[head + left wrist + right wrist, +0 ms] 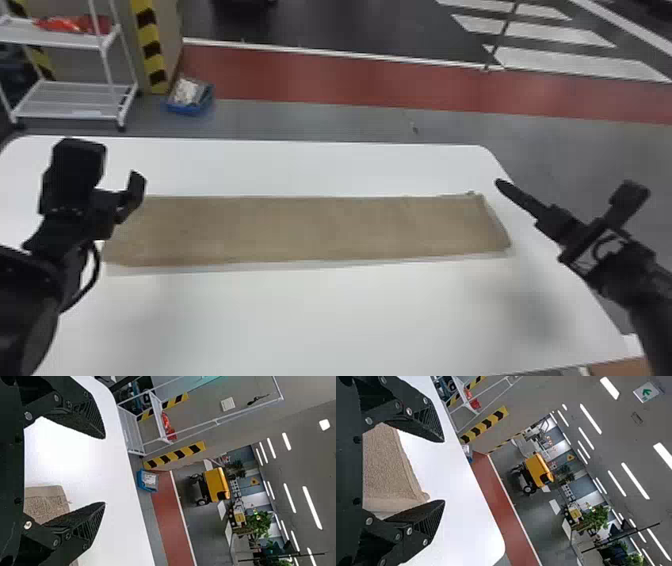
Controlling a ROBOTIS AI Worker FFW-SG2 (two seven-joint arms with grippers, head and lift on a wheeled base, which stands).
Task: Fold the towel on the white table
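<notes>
while left gripper [110, 162] and right gripper [565, 186] gape, white table [325, 315] borders the towel's [310, 227] edges.

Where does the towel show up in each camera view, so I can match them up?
Head view: the towel lies as a long strip across the white table.
Left wrist view: its left end, partly hidden by the open left claw.
Right wrist view: its right end, partly hidden by the open right claw.
Shared landmark: the red floor strip beyond the white table.
</notes>
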